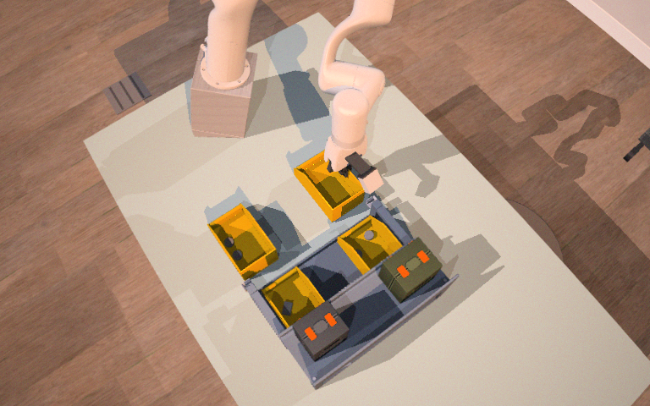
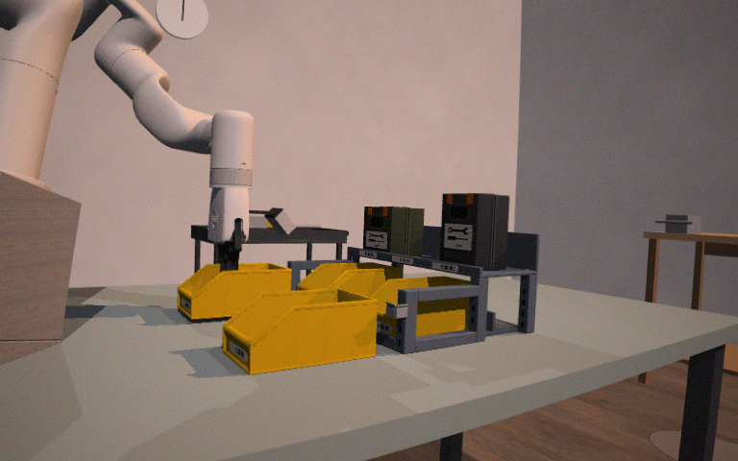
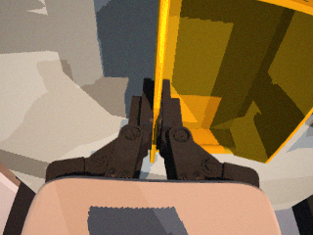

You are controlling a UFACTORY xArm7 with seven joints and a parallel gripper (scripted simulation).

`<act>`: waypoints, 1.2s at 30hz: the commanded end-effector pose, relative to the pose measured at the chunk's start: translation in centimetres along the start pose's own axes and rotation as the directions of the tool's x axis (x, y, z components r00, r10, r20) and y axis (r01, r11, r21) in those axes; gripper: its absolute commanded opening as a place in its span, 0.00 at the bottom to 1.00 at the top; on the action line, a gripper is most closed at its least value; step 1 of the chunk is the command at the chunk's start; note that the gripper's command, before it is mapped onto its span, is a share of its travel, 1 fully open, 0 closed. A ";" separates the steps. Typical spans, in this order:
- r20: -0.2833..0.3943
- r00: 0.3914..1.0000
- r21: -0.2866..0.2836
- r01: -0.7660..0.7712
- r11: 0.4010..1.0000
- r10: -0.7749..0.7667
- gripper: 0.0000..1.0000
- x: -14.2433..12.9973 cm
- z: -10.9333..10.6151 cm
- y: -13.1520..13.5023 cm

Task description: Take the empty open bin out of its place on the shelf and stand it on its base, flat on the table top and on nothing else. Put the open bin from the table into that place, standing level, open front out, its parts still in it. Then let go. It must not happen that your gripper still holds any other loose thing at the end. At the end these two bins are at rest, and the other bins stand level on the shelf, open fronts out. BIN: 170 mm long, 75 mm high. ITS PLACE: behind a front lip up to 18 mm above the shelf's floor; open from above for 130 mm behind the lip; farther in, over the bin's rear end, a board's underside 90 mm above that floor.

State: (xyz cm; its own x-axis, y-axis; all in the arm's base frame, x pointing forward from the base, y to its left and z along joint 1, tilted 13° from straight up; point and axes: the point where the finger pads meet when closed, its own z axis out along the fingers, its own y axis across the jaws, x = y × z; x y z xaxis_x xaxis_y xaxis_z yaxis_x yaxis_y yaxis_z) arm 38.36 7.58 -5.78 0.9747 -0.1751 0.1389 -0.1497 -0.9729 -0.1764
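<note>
The empty bin (image 1: 345, 207) (image 2: 250, 293) (image 3: 196, 54) is upright and level, on the table top or a hair above it; which, I cannot tell. My gripper (image 1: 341, 169) (image 2: 230, 262) (image 3: 156, 94) points down and is shut on its side wall, one finger inside, one outside. The other table bin (image 1: 261, 266) (image 2: 309, 336) stands on the table with dark parts in it. The shelf (image 1: 266, 312) (image 2: 443, 340) has a vacant place (image 1: 322, 264) between a left bin (image 1: 306, 287) (image 2: 443, 320) and a right bin (image 1: 353, 249) (image 2: 321, 278), both holding parts.
A board (image 1: 371, 309) (image 2: 519, 270) covers the shelf's rear part. A dark toolbox (image 1: 320, 327) (image 2: 481, 233) and a green toolbox (image 1: 412, 266) (image 2: 397, 230) stand on it, above the rear ends of the shelf bins. The shelf's end frame stands close behind the held bin.
</note>
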 end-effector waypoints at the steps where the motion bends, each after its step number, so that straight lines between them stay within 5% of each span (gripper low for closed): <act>1: -0.003 1.000 0.000 -0.001 1.000 0.001 0.00 0.1 -0.1 0.0; 31: -0.003 1.000 0.000 -0.001 1.000 0.001 0.00 0.1 0.6 0.1; 32: -0.003 1.000 0.000 -0.001 1.000 0.001 0.26 0.1 0.6 0.1; 36: -0.003 1.000 0.000 -0.001 1.000 0.001 0.26 0.1 0.6 0.1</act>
State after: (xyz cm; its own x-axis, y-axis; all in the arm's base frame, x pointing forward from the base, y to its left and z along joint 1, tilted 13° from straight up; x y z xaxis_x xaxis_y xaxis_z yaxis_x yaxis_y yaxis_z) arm 38.49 7.61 -6.48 0.9746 -0.1755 0.1393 -0.1500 -0.9729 -0.1761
